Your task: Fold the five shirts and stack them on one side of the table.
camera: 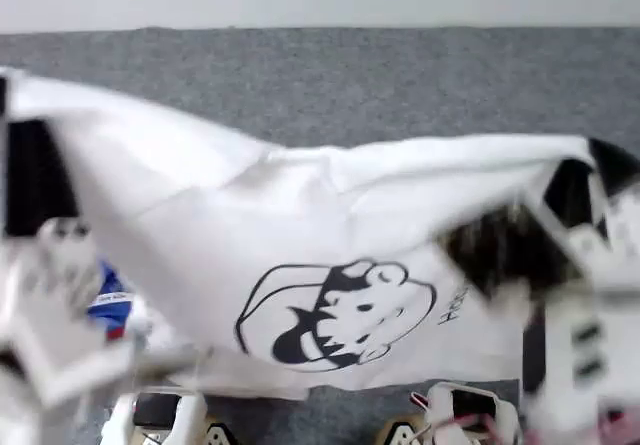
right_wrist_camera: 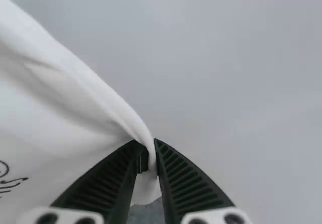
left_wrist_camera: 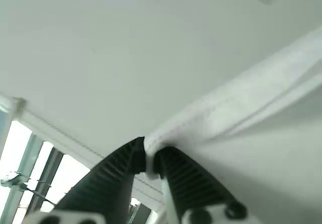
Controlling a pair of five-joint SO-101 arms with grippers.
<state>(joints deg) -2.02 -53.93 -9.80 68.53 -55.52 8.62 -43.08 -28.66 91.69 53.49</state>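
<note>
A white shirt (camera: 300,225) with a black cartoon print (camera: 335,315) hangs spread out above the grey table (camera: 350,75), held up by its two upper corners. My left gripper (left_wrist_camera: 149,156) is shut on a bunched hem of the white shirt (left_wrist_camera: 236,103). My right gripper (right_wrist_camera: 149,158) is shut on another folded edge of the shirt (right_wrist_camera: 65,98). In the high view the left arm (camera: 40,180) stands at the shirt's left edge and the right arm (camera: 575,195) at its right edge. The shirt hides most of the table beneath it.
The two arm bases (camera: 160,415) (camera: 460,410) sit at the near edge of the table. A small blue and red patch (camera: 110,305) shows beside the left arm. Bare grey surface lies behind the shirt, up to a white wall.
</note>
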